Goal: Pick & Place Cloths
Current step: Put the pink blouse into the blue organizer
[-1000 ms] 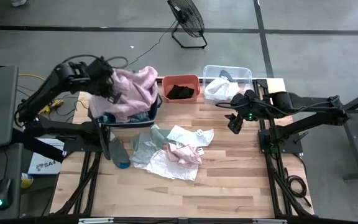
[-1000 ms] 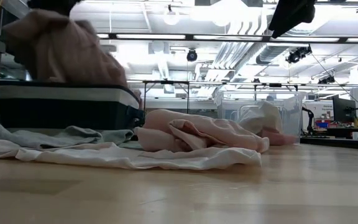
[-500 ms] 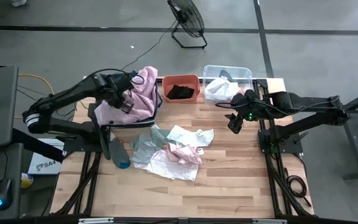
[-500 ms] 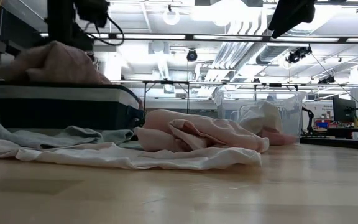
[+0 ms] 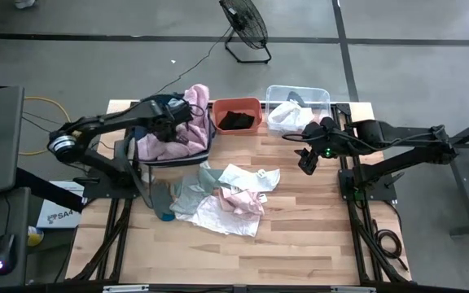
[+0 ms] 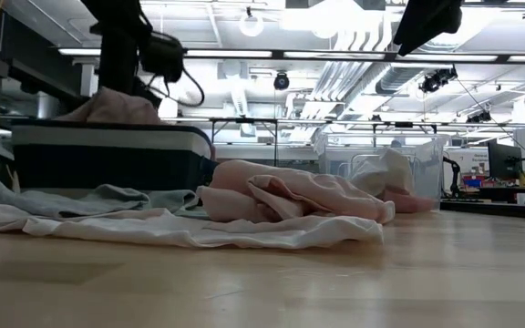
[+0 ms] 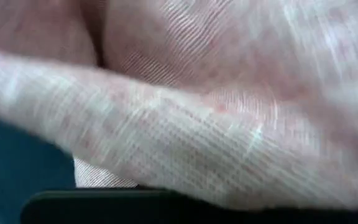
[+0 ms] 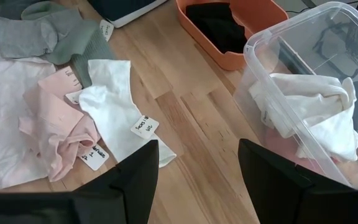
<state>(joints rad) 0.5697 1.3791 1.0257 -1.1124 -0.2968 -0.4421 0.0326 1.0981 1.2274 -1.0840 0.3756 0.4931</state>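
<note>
My left arm has swung across since a second ago, carrying the big pink cloth (image 5: 168, 138) from above the dark bin's (image 5: 204, 151) edge down into it; the cloth now lies heaped inside, spilling toward the orange bin (image 5: 236, 104). My left end effector (image 5: 177, 114) sits right on that heap, and I cannot tell whether its fingers are spread or pinching, since fabric fills the wrist view. My right end effector (image 5: 308, 162) hangs over the desk (image 5: 300, 236) beside the clear bin (image 5: 324, 95), fingers spread. In front of the dark bin lie the grey-green cloth (image 5: 188, 189), white cloth (image 5: 247, 177) and coral pink cloth (image 5: 243, 199), overlapping. A black cloth (image 8: 219, 28) lies in the orange bin.
</note>
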